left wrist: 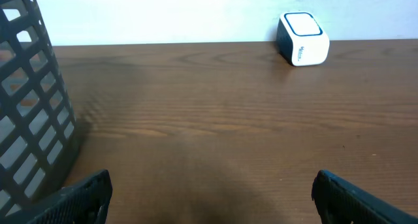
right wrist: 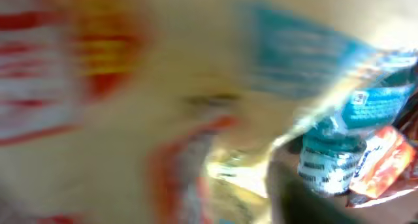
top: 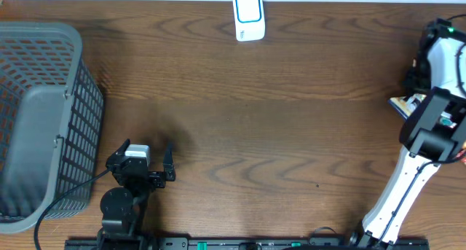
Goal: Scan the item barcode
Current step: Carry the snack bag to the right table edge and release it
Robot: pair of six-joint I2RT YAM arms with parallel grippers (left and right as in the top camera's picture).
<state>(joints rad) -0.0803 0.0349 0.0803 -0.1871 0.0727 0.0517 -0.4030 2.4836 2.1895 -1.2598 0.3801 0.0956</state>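
The white scanner [top: 248, 17] with a blue-ringed face stands at the table's far edge, and also shows in the left wrist view [left wrist: 302, 38]. My left gripper [top: 143, 157] is held up at the front left, open and empty [left wrist: 210, 191]. My right arm [top: 435, 130] reaches over the table's right edge, where a pale item [top: 405, 102] peeks out beside its wrist. The right wrist view is heavily blurred. A cream packet with red and yellow print [right wrist: 130, 87] fills it, very close. Only one dark finger [right wrist: 307, 198] shows, so its jaws cannot be read.
A grey mesh basket [top: 73, 119] stands at the left, close to my left gripper. Past the packet, the right wrist view shows a teal-labelled bottle [right wrist: 333, 152] and an orange packet [right wrist: 385, 162].
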